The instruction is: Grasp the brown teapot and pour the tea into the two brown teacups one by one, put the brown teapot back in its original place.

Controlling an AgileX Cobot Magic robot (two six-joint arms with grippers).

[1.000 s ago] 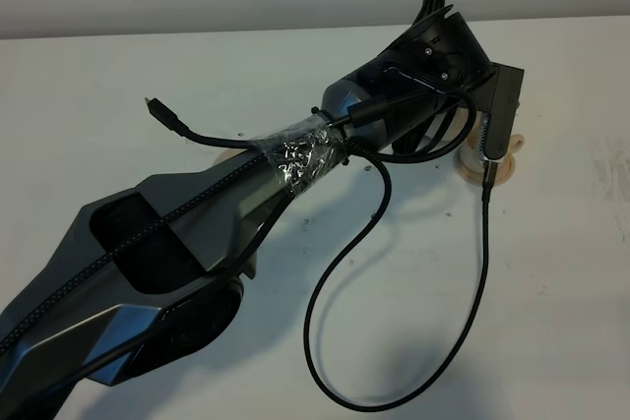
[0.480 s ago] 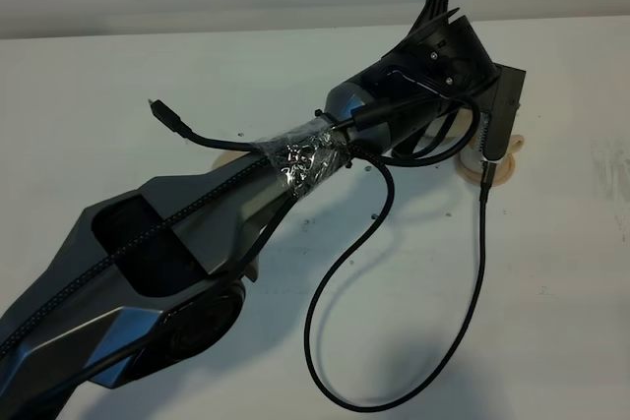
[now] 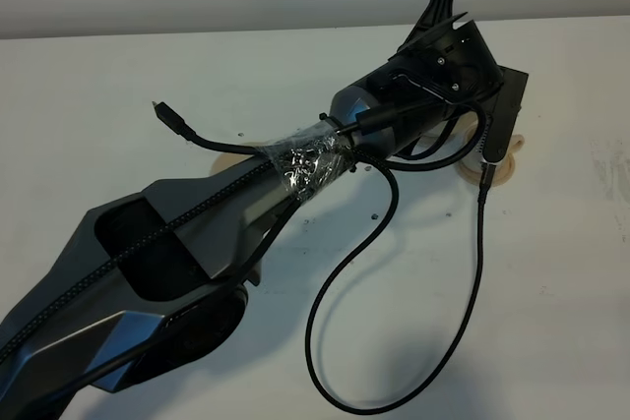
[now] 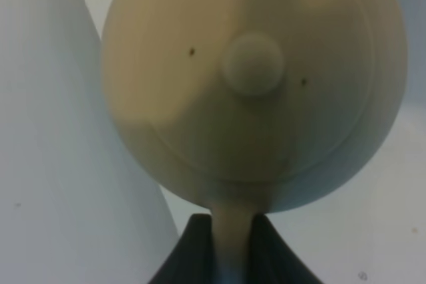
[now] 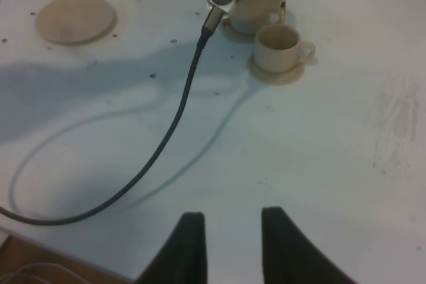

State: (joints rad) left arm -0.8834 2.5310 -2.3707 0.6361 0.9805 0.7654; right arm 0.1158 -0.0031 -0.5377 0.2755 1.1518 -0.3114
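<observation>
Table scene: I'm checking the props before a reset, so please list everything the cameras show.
brown teapot: one, pale tan, lifted with its spout over the teacup
teacup: one visible, pale tan, on its small saucer; a second is not visible
small saucer: one clear, pale tan, under the teacup; a tan edge beneath the teapot may be another
large saucer: one, pale tan, bare, apart from the teacup
cables: several, black, one looping down from the left arm, others along it; pale ones below the table edge
table: one, white
left arm: dark grey, reaching across the table
left gripper: black, shut on the teapot's handle
right gripper: black, jaws apart, empty
</observation>
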